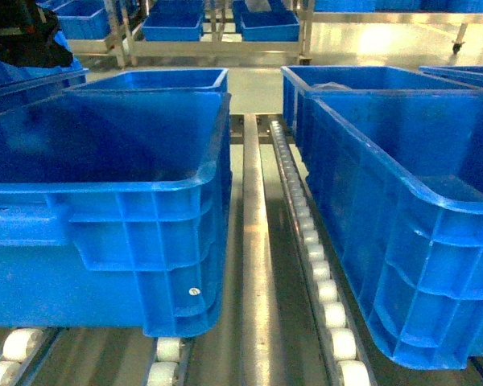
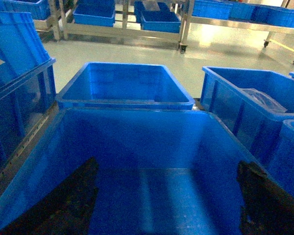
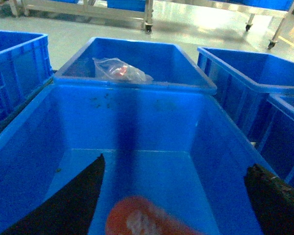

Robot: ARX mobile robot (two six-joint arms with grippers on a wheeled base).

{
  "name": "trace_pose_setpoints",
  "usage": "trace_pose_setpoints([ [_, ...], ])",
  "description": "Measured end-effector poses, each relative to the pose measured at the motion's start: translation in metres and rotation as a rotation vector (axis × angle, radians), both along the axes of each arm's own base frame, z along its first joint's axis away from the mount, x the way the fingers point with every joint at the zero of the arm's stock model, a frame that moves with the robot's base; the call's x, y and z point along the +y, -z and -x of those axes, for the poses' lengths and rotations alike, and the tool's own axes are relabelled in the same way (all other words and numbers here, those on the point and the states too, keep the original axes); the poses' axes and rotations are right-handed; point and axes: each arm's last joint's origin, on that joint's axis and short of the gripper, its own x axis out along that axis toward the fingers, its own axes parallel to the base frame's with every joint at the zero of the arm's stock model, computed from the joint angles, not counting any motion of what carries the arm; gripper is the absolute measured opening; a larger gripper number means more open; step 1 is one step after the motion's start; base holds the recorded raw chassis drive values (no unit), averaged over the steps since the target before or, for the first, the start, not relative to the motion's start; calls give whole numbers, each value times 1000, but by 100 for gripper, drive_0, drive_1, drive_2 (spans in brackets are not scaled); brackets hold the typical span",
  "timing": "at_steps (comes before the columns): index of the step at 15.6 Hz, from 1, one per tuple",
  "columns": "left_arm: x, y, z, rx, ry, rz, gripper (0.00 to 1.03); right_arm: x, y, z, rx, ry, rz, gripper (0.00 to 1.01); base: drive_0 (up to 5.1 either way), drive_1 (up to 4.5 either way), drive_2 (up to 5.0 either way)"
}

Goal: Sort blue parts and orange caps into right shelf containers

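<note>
— So, where are my two arms against the near right crate (image 1: 402, 241)?

— My right gripper (image 3: 174, 205) hangs over its open top, fingers (image 3: 71, 200) spread wide apart, one dark tip low on each side of the wrist view. Between them, at the bottom edge, sits a blurred orange-red round thing (image 3: 142, 220); I think it is an orange cap, but it is too smeared to say, and I cannot tell whether it lies on the crate floor or nearer the camera. Nothing is pinched between the fingers.

— And the left?

— My left gripper (image 2: 169, 200) is over the near left crate (image 1: 105, 201), across the roller rail (image 1: 314, 241) from the near right crate. Its jaws are also wide apart, holding nothing, and that crate's floor shows bare blue.

— Anything beyond?

— Directly behind the near right crate, rim touching rim, stands a second crate (image 3: 137, 58) with a crumpled clear plastic bag (image 3: 120, 71) in it, something reddish inside the bag. To the right of both, another blue crate (image 3: 255, 83) stands just beside them. Far behind, metal racks (image 1: 217, 44) carry more blue bins.
</note>
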Motion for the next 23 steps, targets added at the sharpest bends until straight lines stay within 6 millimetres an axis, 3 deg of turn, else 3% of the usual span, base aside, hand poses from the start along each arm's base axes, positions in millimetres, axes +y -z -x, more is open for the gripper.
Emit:
trace_pose_setpoints([
  [1, 1, 4, 3, 20, -16, -2, 96, 0, 0, 0, 3, 0, 3, 99, 0, 0, 0],
  [2, 1, 7, 3, 30, -19, -3, 99, 0, 0, 0, -5, 0, 4, 98, 0, 0, 0],
  [7, 1, 5, 4, -2, -35, -11, 96, 2, -1, 1, -49, -23, -6, 94, 0, 0, 0],
  [8, 5, 6, 10, -67, -71, -27, 87, 6, 0, 8, -110, -67, -36, 85, 0, 0, 0],
  [10, 11, 21, 48, -76, -106, -48, 63, 11, 11, 45, -133, -103, -74, 60, 0, 0, 0],
  [16, 11, 40, 108, -65, -102, -49, 9, 11, 29, 102, -120, -97, -84, 2, 0, 0, 0],
  [17, 11, 42, 117, -64, -103, -48, 1, 11, 30, 109, -121, -97, -87, 2, 0, 0, 0],
  [23, 11, 52, 159, -60, -103, -50, 2, 11, 40, 149, -126, -97, -88, 2, 0, 0, 0],
])
